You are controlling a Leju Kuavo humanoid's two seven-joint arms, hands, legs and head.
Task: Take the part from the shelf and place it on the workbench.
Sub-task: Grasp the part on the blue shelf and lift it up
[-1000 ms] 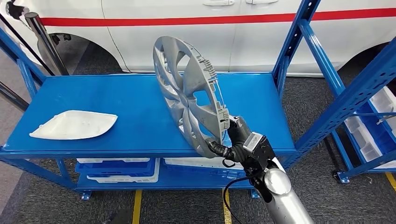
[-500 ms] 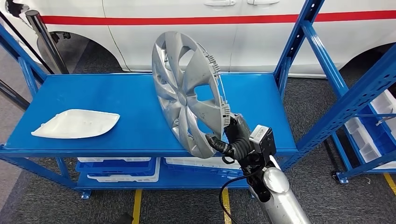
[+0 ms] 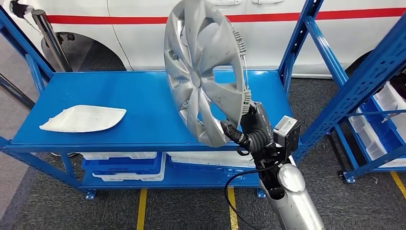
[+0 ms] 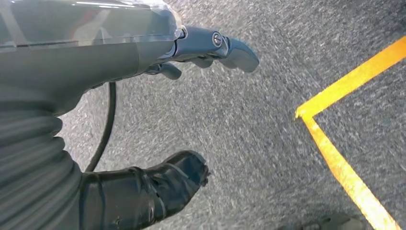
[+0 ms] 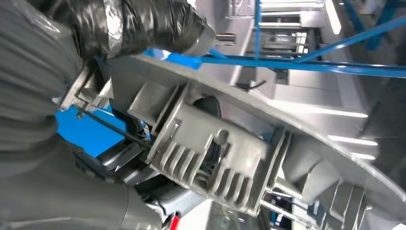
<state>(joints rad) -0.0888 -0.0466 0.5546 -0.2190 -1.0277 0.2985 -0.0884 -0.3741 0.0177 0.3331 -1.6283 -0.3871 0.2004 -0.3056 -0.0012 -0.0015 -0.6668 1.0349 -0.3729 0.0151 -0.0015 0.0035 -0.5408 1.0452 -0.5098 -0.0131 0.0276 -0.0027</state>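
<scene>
Gripping the hubcap (image 3: 203, 72) at its rim around 5 o'clock with the right hand (image 3: 253, 132), holding it upright clear of the blue shelf (image 3: 143, 100); left hand (image 4: 210, 48) hanging spread and unloaded; carrying and placing on the desk remaining.

Bare blue shelf top (image 3: 143, 103) between white panel (image 3: 84, 119) and held wheel cover (image 3: 206, 72); blue uprights (image 3: 299, 40) flank the right; white car (image 3: 143, 33) behind.

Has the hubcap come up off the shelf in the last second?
Yes. The hubcap, gripped by the right hand, has risen: its top now overlaps the car's red stripe behind.
</scene>
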